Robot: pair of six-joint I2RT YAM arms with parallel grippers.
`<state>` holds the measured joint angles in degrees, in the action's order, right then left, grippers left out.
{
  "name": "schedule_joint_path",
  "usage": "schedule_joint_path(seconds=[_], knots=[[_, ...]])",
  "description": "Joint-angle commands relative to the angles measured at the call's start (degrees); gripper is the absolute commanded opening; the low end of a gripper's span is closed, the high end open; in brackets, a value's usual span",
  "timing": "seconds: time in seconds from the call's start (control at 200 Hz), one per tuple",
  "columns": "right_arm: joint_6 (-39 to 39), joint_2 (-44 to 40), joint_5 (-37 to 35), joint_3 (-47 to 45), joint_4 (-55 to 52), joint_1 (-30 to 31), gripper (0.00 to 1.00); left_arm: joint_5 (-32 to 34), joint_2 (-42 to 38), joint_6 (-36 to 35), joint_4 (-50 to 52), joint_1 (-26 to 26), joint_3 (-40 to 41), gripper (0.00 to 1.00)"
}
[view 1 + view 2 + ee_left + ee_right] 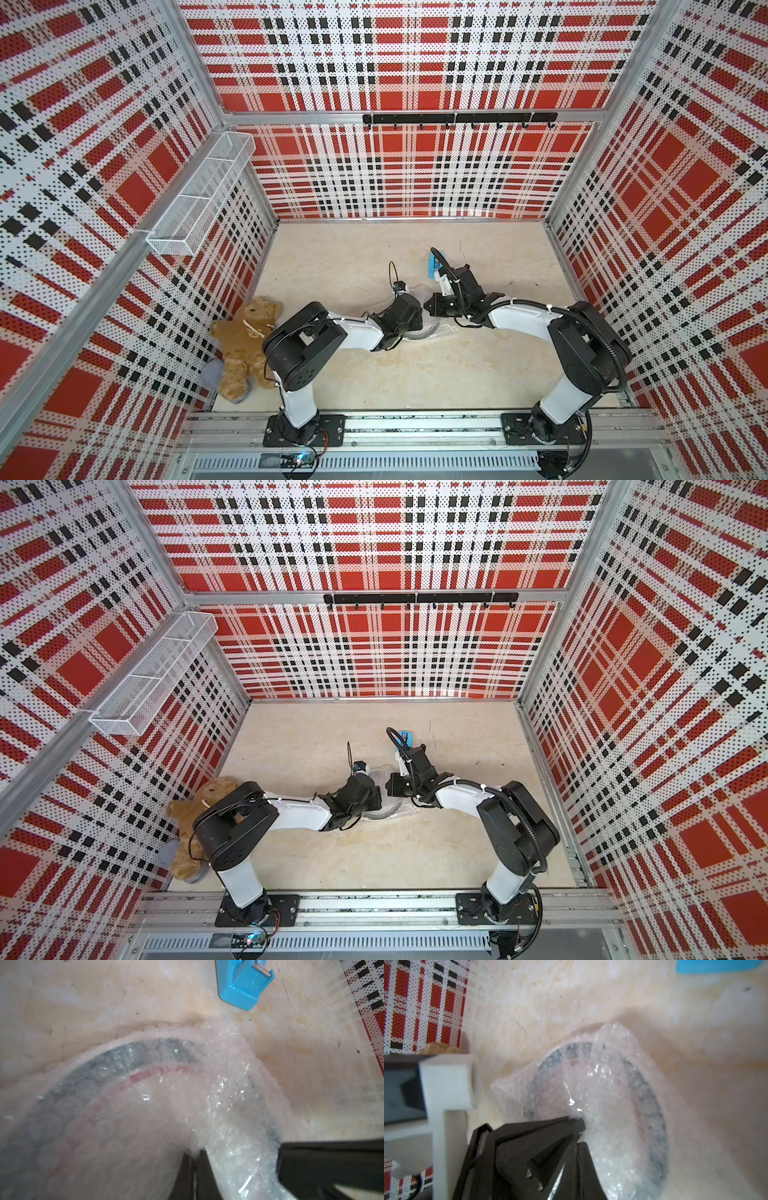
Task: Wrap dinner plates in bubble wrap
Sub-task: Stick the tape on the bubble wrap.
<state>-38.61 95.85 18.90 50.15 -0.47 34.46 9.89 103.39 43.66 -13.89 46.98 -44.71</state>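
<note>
The dinner plate (419,334) lies flat at mid-table under both wrists, its dark rim band (124,1057) and red ring showing through the bubble wrap (224,1076). The wrap is folded over the plate (652,1101) and bunched into a crumpled ridge (608,1076) across its middle. My left gripper (194,1152) is shut on a pinch of that wrap above the plate. My right gripper (580,1144) sits right beside it, tips together against the crumpled wrap; no sheet shows between them. In both top views the two grippers meet over the plate's middle.
A blue tape dispenser (434,266) (243,982) stands just beyond the plate, close behind the right wrist. A brown teddy bear (245,340) lies by the left wall. A white wire basket (199,195) hangs on that wall, and a black hook rail (457,118) on the back wall.
</note>
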Motion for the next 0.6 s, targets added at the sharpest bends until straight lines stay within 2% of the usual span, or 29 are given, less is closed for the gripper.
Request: schedule_joint_path(seconds=[0.0,0.21,0.411,0.596], knots=[[1.6,1.0,2.5,-0.3,-4.0,0.6,0.01,-5.9,3.7,-0.1,13.9,1.8,3.0,0.00],[0.4,4.0,0.5,-5.4,-2.6,1.0,0.00,-5.8,4.0,0.0,14.0,1.8,2.9,0.00],[2.3,-1.8,-0.2,-1.5,-3.5,1.0,0.00,-6.0,4.3,-0.2,14.4,1.8,2.5,0.00],[1.6,-7.8,-1.0,-6.0,-3.8,1.0,0.00,-5.9,4.3,-0.2,14.5,1.8,2.5,0.00]])
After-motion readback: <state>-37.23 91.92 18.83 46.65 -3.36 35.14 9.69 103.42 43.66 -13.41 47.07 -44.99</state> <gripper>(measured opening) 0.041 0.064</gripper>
